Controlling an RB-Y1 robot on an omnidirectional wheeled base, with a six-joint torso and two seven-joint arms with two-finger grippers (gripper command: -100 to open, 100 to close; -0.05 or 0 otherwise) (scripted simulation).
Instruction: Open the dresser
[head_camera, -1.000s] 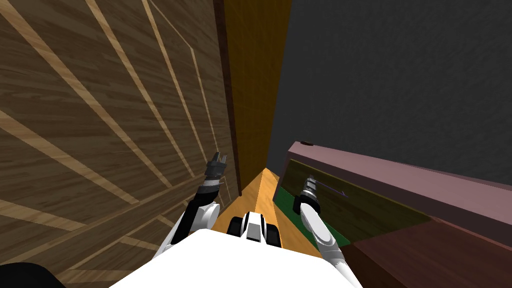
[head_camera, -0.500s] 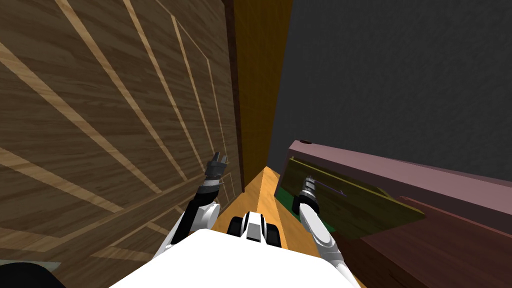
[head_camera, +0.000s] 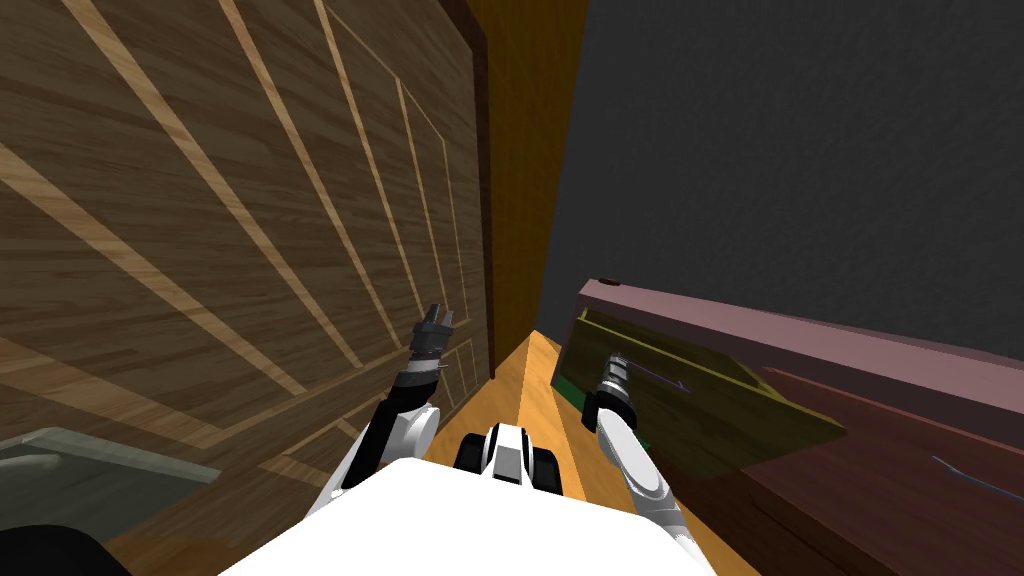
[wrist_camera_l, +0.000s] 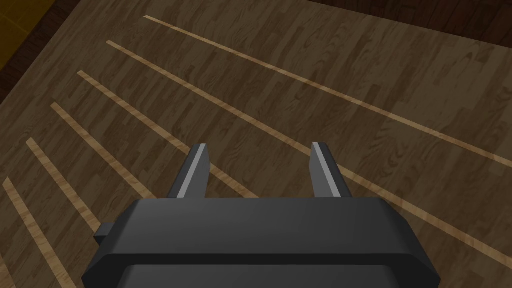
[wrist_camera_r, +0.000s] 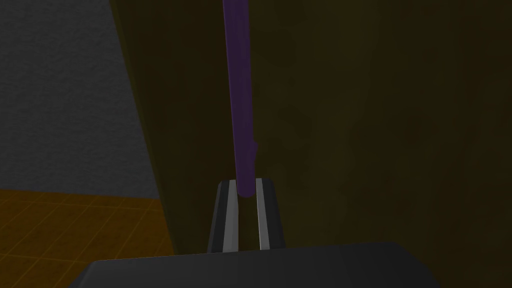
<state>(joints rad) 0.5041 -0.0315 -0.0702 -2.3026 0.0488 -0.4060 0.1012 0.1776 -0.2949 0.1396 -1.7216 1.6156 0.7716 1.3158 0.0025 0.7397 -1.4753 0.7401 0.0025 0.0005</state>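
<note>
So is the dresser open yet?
Partly. Done: the right gripper is shut on the purple handle, and the olive door stands angled out from the dresser. In hand: pulling it. To do: swinging it wider. The left gripper hangs open by the wooden panel.

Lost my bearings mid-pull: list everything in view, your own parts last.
Mauve-topped reddish-brown dresser: one, right.
Olive-brown front panel: one, standing out from the dresser.
Thin purple bar handle: one, on that panel.
Dark brown striped wood surface: one, left.
Orange tiled floor: one, between them.
Dark grey wall: one, behind dresser.
Grey slab: one, low left.
Left end effector: open, over striped wood.
Right end effector: shut on purple handle.
</note>
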